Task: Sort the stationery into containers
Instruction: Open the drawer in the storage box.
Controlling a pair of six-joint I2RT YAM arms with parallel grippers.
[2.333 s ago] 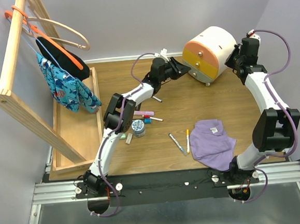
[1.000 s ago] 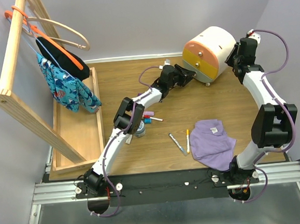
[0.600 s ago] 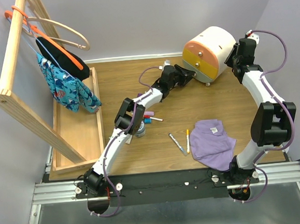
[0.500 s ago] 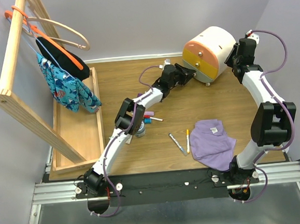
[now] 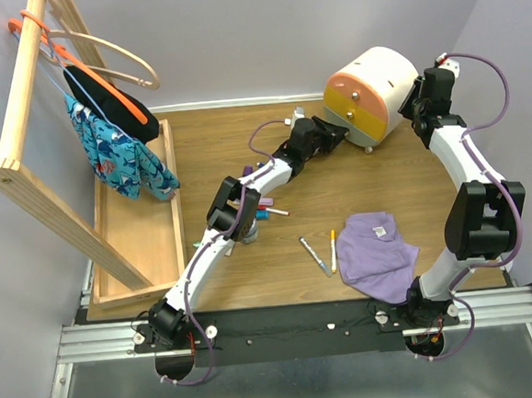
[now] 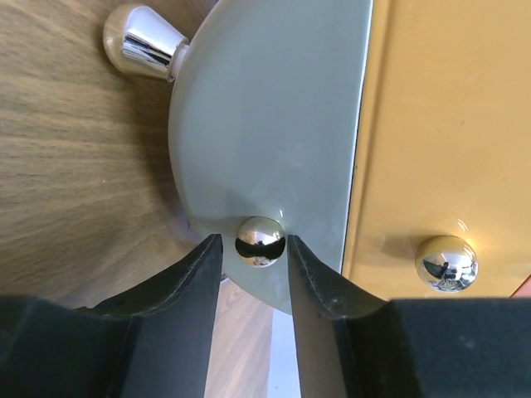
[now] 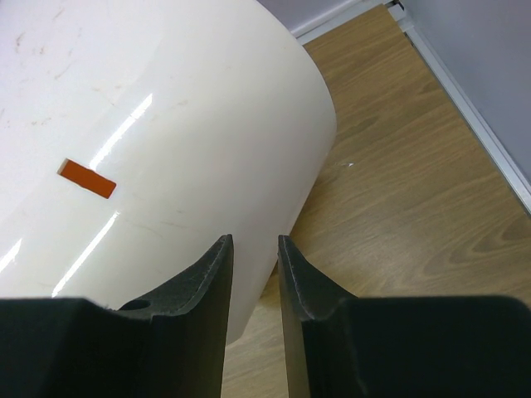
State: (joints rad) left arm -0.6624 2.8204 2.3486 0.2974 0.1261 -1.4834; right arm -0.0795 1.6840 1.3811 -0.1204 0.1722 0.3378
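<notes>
The cream drawer unit (image 5: pixel 380 70) stands at the back right, with an orange drawer (image 5: pixel 353 83) above a yellow drawer (image 5: pixel 362 108). My left gripper (image 5: pixel 337 136) is at the unit's bottom front. In the left wrist view its fingers (image 6: pixel 195 274) straddle a small chrome knob (image 6: pixel 260 240) on the pale lowest panel (image 6: pixel 265 108), slightly apart from it; the yellow drawer (image 6: pixel 448 124) and its knob (image 6: pixel 446 263) are beside it. My right gripper (image 5: pixel 412 104) is at the unit's back, narrowly open and empty against the cream body (image 7: pixel 149 149). A white-blue pen (image 5: pixel 314 255), a yellow pen (image 5: pixel 333 249) and a pink bar (image 5: pixel 264 202) lie mid-table.
A purple cloth (image 5: pixel 373 250) lies at the front right. A long wooden tray (image 5: pixel 140 237) with a wooden hanger rack (image 5: pixel 28 107) and hung clothes fills the left side. The round jar (image 5: pixel 248 234) is mostly hidden under my left arm's elbow. A chrome foot (image 6: pixel 137 41) supports the unit.
My left arm has lowered at the unit's front until its fingers straddle the unit's lowest knob; in the last half second it barely moves. The right arm stays put.
</notes>
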